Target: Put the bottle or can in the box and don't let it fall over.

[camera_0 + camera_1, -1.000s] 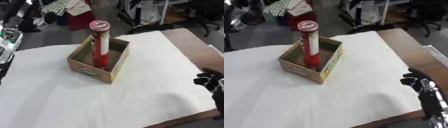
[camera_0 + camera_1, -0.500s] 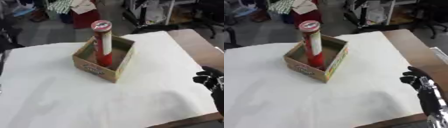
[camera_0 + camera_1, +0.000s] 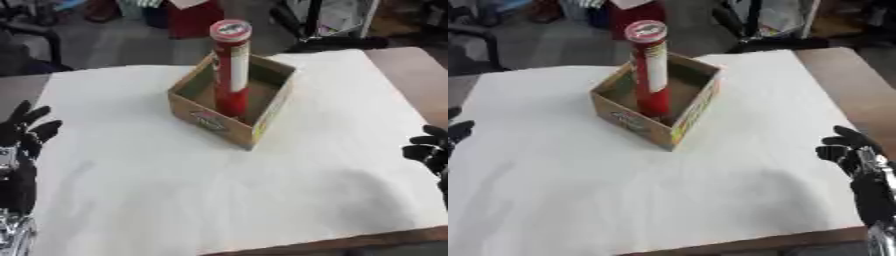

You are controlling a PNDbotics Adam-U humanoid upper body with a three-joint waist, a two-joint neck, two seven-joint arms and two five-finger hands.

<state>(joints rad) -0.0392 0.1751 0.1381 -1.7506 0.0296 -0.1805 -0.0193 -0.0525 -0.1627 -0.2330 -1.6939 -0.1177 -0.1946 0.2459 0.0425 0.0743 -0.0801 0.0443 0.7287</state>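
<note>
A: Where's the can [image 3: 231, 70]?

B: In the box [image 3: 229, 102], upright, base on the box floor, top well above the rim. Box sits toward the far middle of the surface [image 3: 219, 190], on the white cover. Nothing is touching it.

A: Hands?

B: Left hand [image 3: 24, 131] at the left edge of the surface, fingers spread and released, holding nothing. Right hand [image 3: 852, 152] at the right edge, near the front corner, fingers slightly curled but relaxed, also empty. Both well apart from the box.

A: What changed in the last second?

B: Mostly my head camera. The whole picture shifted, so box and can sit differently in frame; I don't read that as them moving. The can stands as upright as it did a second ago, same spot in the box. The left hand was showing at the top left of the picture before; now it's lower, at the left edge. The right hand is about where it was.

A: So the task?

B: I'd call it done, judging by this. The can is inside, standing, no lean that I can see, and both hands are off it. It's tall and narrow, so a bump to the box could tip it. I'd keep both hands out at the edges and leave it alone.
</note>
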